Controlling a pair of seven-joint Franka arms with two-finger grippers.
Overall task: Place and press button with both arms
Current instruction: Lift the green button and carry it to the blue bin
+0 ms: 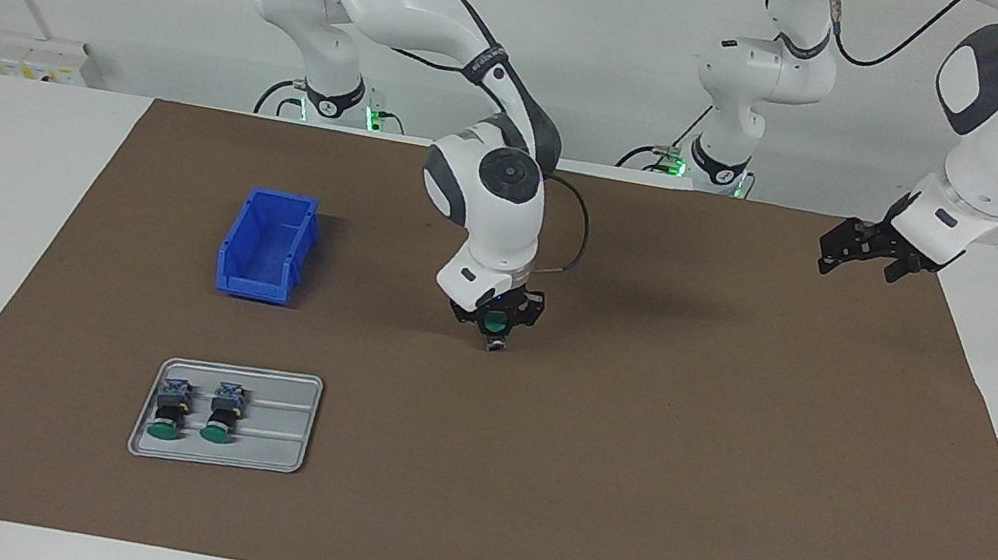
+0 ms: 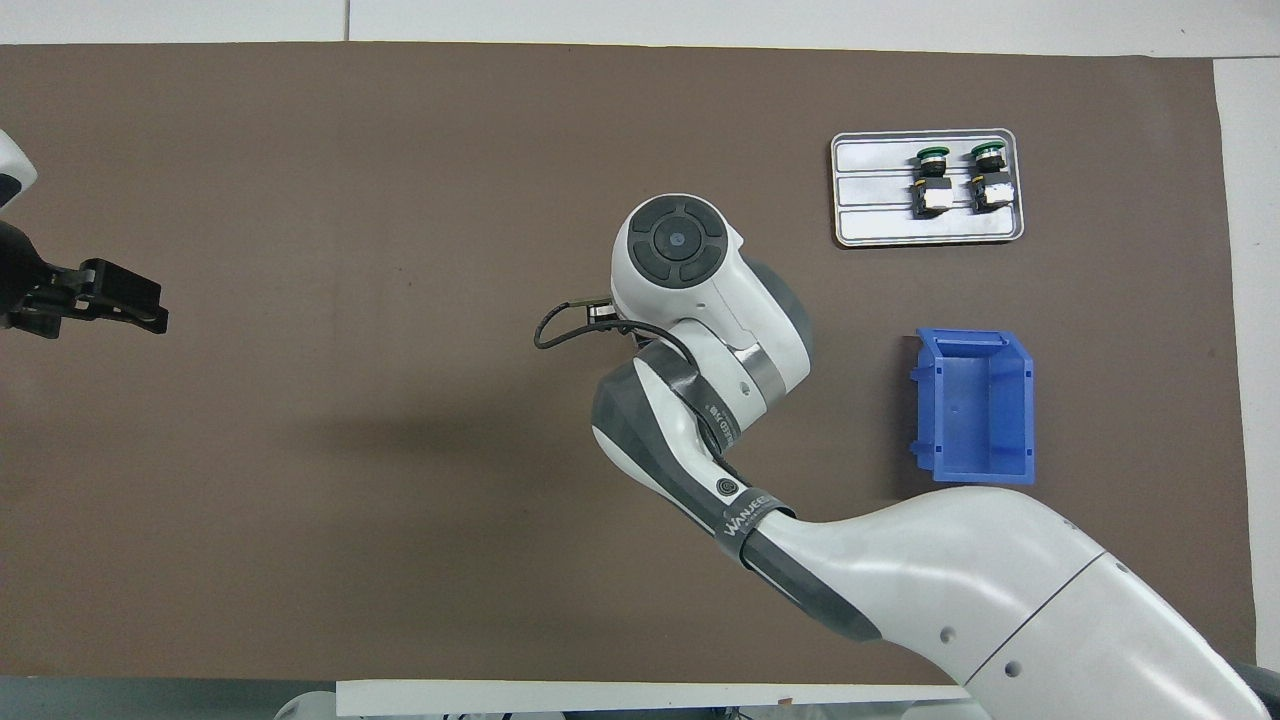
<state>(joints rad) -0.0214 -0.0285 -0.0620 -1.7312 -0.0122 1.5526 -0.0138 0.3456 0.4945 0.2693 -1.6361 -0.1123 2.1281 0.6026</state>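
My right gripper [image 1: 497,322] is shut on a button [image 1: 496,324] over the middle of the brown mat. The button's green cap faces the camera and its blue-grey base [image 1: 496,346] points down, close to the mat; I cannot tell whether it touches. In the overhead view the right arm's wrist [image 2: 675,240] hides both that gripper and the button. My left gripper [image 1: 854,250] [image 2: 130,300] hangs open and empty above the mat's edge at the left arm's end, where the left arm waits.
A grey tray [image 1: 277,456] [image 2: 880,230] holding two more green-capped buttons [image 1: 168,407] [image 1: 221,413] lies toward the right arm's end, farther from the robots. A blue bin [image 1: 266,246] [image 2: 975,405] stands nearer to the robots than the tray.
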